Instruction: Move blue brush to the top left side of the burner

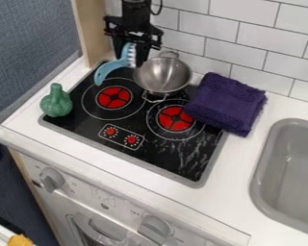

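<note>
A tiled wall (263, 50) backs the white counter (240, 158) — black stovetop (89, 119), grey sink (264, 185), purple towel (227, 103), metal pot (161, 78), green toy (56, 103). Over the stovetop's back left, the gripper (131, 53) has the blue brush (106, 70) pinched — handle angled downward.

One brush (109, 68), one metal pot (161, 77), one towel (226, 103), one green toy (56, 102), one stovetop (158, 156), one sink (262, 158); two red burners (113, 97) visible, two red knobs (131, 140), two large gray knobs (155, 228).
</note>
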`<state>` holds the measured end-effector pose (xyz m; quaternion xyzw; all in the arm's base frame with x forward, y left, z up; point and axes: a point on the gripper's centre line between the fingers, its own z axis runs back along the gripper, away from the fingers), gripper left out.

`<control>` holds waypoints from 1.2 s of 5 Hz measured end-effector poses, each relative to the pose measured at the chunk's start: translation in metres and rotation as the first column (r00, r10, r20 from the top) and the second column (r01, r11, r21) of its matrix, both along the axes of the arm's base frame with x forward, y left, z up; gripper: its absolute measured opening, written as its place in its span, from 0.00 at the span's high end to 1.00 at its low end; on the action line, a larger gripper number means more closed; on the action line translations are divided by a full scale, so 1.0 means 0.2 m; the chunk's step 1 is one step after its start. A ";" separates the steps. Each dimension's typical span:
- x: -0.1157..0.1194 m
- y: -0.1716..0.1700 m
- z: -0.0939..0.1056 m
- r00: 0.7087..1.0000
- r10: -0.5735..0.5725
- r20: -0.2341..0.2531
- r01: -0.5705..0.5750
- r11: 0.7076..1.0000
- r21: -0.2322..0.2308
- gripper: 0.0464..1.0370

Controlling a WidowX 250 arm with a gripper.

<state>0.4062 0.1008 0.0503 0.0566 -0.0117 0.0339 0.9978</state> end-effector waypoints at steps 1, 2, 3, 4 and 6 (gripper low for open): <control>0.00 0.02 0.00 1.000 0.014 0.011 -0.014 1.000 0.001 0.52; 0.01 0.07 0.00 0.998 0.045 0.035 -0.045 0.999 -0.006 0.44; 0.00 0.09 0.00 0.998 0.041 0.042 -0.039 0.998 -0.042 0.15; 0.01 0.09 0.00 0.999 0.024 0.046 -0.021 0.998 -0.060 0.03; 0.00 0.06 0.12 0.994 -0.059 0.091 0.065 0.996 -0.066 0.04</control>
